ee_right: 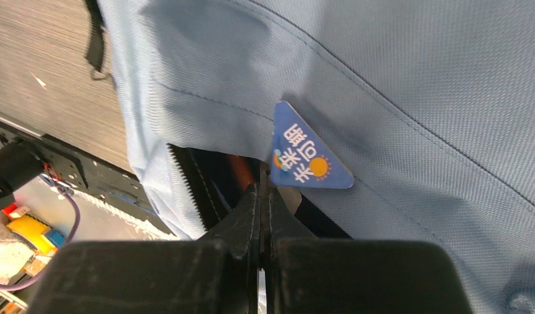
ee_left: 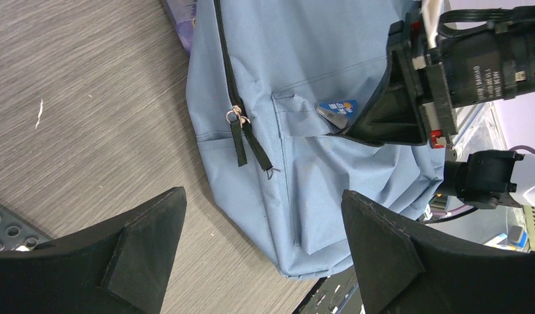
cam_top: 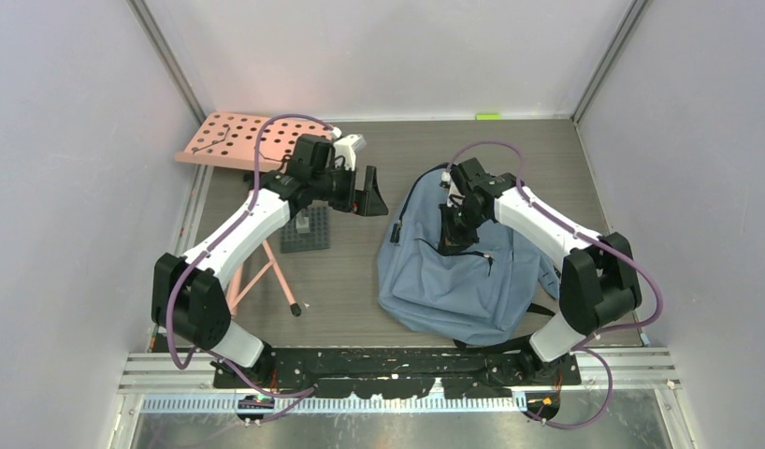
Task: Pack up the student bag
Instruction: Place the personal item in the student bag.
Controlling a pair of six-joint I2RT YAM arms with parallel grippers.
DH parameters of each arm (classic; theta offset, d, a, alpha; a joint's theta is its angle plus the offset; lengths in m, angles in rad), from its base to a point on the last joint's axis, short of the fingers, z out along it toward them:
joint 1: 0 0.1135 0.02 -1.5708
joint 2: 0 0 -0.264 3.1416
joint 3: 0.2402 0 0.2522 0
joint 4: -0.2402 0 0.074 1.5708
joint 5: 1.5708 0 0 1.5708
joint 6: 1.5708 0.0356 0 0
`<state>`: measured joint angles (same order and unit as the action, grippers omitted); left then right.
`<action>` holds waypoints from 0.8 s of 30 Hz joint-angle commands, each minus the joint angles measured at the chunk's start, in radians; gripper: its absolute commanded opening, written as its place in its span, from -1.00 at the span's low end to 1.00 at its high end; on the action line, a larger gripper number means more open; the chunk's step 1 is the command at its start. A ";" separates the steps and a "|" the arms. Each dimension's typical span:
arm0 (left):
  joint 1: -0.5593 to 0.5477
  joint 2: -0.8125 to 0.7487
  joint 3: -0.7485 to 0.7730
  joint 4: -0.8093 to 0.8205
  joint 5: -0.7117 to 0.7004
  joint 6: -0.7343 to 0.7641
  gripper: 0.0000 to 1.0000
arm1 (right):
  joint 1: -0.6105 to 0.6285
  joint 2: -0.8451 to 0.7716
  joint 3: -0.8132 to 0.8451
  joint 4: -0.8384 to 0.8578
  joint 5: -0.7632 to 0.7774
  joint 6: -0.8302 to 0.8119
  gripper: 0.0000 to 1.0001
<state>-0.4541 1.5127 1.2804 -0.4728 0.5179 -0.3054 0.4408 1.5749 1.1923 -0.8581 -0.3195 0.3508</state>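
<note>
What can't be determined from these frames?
- Right wrist: whether the shut right tool pinches anything. Its closed fingers hide the contact, and the pocket interior is dark.
- Top external: the blue card, hidden under the right tool.
- Left wrist: the student bag, far part cut off by the upper edge.
- Top external: small grey piece on the baseplate, too small to identify.

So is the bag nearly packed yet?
Not yet. The student bag has its front pocket open, with a blue card poking out. The right fingers, shut, are at that pocket's mouth. The left fingers hang open nearby. Still to do: tuck it in, zip up.
</note>
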 commanded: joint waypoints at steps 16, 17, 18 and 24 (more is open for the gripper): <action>-0.067 0.014 -0.040 0.014 0.021 -0.049 0.81 | 0.067 -0.015 0.049 -0.089 0.061 -0.059 -0.33; -0.067 -0.007 -0.086 0.037 0.023 -0.070 0.81 | 0.063 -0.041 0.060 -0.098 0.096 -0.054 -0.21; -0.069 -0.028 -0.124 0.058 0.027 -0.092 0.81 | 0.058 -0.054 0.085 -0.101 0.130 -0.050 -0.15; -0.110 -0.105 -0.277 0.138 0.015 -0.174 0.81 | 0.042 -0.117 0.209 -0.137 0.409 -0.044 0.32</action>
<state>-0.5304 1.4651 1.0599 -0.4297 0.5240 -0.4099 0.4927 1.5322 1.2900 -0.9558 -0.1516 0.3092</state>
